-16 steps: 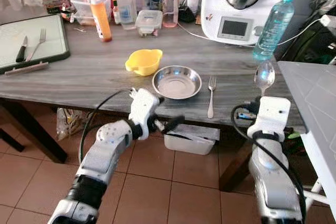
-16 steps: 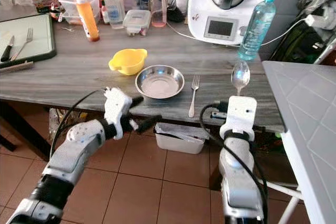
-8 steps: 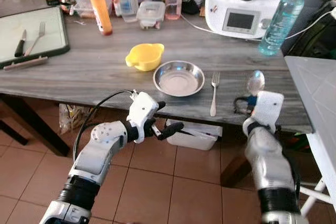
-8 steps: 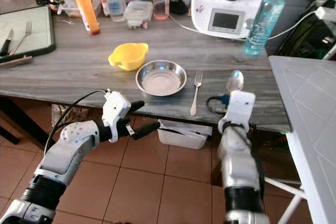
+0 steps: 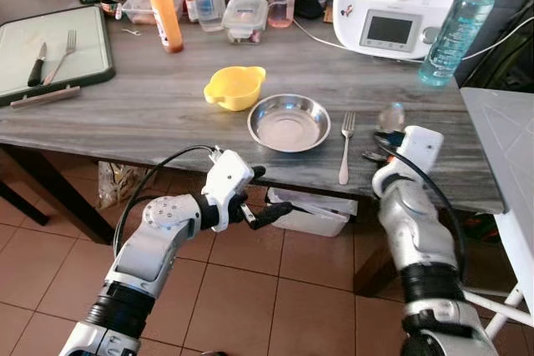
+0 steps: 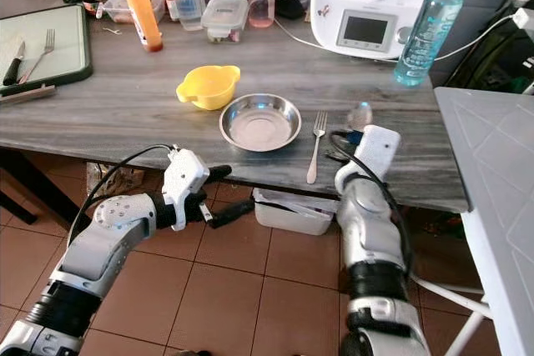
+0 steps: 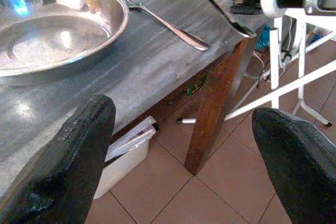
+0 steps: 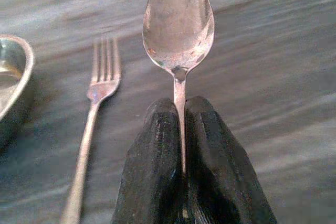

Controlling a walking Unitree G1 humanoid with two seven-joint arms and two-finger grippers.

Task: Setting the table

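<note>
Spoon (image 8: 178,22) sits clamped in right pincer (image 8: 181,129) – lower it flat onto surface (image 5: 150,106), parallel beside fork (image 5: 345,146); left pincer (image 7: 178,145) apart.

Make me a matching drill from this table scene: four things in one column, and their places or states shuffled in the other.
Things:
1. spoon
2. steel bowl
3. yellow bowl
4. left gripper

Places or states:
A. open, at the table's front edge
B. pinched in the right gripper
C. just left of the fork
D. behind and left of the steel bowl

Pairs: 1-B, 2-C, 3-D, 4-A
</note>
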